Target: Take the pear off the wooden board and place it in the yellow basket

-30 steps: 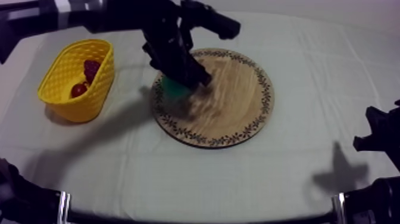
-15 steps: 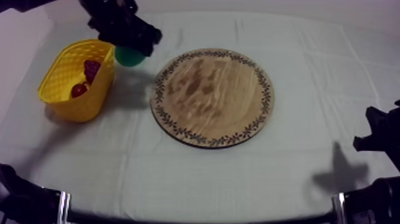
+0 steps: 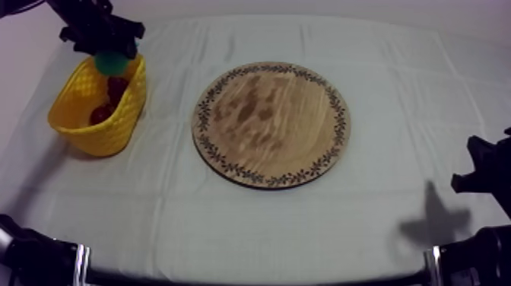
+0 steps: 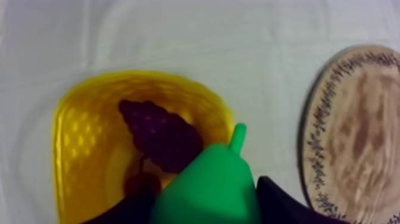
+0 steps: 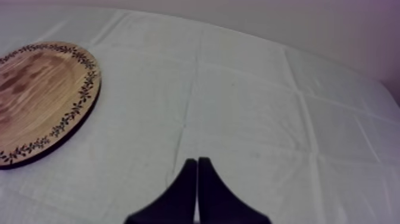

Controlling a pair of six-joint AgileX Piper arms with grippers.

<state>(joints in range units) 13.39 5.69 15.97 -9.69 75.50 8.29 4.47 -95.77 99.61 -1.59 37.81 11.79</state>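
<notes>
My left gripper (image 3: 106, 52) is shut on the green pear (image 3: 111, 63) and holds it just above the far rim of the yellow basket (image 3: 122, 114) at the table's left. In the left wrist view the pear (image 4: 208, 187) hangs over the basket (image 4: 80, 140), stem pointing away, between my dark fingers (image 4: 283, 205). Inside the basket lie a bunch of dark grapes (image 4: 161, 137) and a small red fruit (image 4: 140, 184). The round wooden board (image 3: 271, 123) is bare. My right gripper (image 5: 197, 173) is shut on nothing, low at the table's right.
The board's patterned rim (image 5: 83, 95) lies left of my right gripper across open cloth. The right arm (image 3: 487, 175) rests at the table's right edge.
My left gripper lifted the pear off the board and carried it left and away, from beside the basket half a second ago to above its far rim now. The right arm stayed still.
</notes>
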